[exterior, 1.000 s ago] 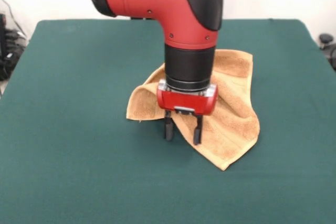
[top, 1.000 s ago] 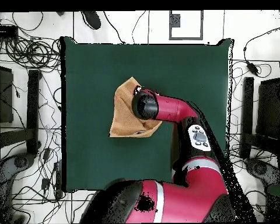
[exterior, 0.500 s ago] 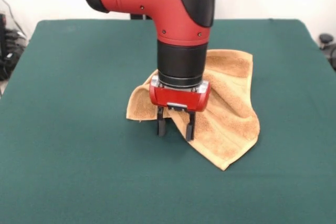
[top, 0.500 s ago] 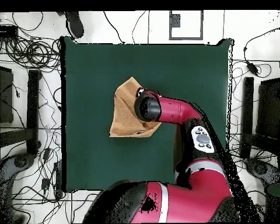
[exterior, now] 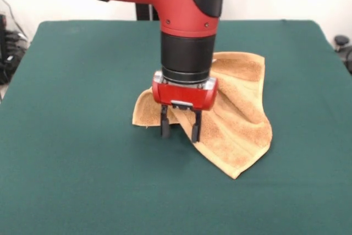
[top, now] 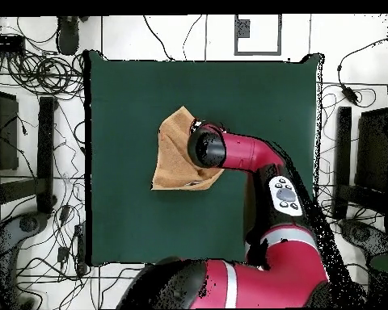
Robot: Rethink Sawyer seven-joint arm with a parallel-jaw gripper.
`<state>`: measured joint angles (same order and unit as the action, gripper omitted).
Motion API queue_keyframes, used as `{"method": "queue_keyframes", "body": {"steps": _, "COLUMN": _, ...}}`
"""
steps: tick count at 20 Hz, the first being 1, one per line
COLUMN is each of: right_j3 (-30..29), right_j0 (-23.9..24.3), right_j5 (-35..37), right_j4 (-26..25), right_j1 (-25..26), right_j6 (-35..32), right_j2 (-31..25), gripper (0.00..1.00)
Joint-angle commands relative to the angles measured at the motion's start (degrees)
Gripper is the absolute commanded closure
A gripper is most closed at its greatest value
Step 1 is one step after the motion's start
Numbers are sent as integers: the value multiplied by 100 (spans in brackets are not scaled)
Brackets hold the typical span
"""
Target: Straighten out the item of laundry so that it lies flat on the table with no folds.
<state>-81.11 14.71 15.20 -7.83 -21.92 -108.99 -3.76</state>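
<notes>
We see the tool [exterior: 180, 129] spread at frame centre, seemingly just above the rumpled towel [exterior: 236, 130] on the green worktop [exterior: 71, 152]

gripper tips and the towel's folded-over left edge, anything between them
Nothing. In the front view the open gripper hangs right at the folded edge of the towel, its fingertips overlapping the cloth, with green table showing only below them.

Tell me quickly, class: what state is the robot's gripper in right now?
Gripper: open, holding nothing, its fingers spread over the near folded edge of the towel.
</notes>
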Motion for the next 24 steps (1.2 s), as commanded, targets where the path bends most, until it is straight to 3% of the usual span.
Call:
{"method": "queue_keyframes", "body": {"steps": 1, "right_j3": -375, "right_j0": 285, "right_j5": 945, "right_j4": -200, "right_j1": 106, "right_j6": 323, "right_j2": -662, "gripper": 0}}
{"method": "queue_keyframes", "body": {"steps": 7, "right_j3": -325, "right_j0": 411, "right_j5": 1268, "right_j4": -270, "right_j1": 98, "right_j6": 507, "right_j2": -767, "gripper": 0}}
{"method": "queue_keyframes", "body": {"steps": 13, "right_j3": -177, "right_j0": 275, "right_j5": 1087, "right_j4": -350, "right_j1": 278, "right_j6": 304, "right_j2": -669, "gripper": 0}}
{"method": "queue_keyframes", "body": {"steps": 20, "right_j3": -164, "right_j0": -609, "right_j5": 377, "right_j4": -253, "right_j1": 394, "right_j6": -815, "right_j2": 178, "gripper": 0}}
{"method": "queue_keyframes", "body": {"steps": 24, "right_j3": -321, "right_j0": -711, "right_j5": 127, "right_j4": -113, "right_j1": 461, "right_j6": -959, "right_j2": 225, "gripper": 0}}
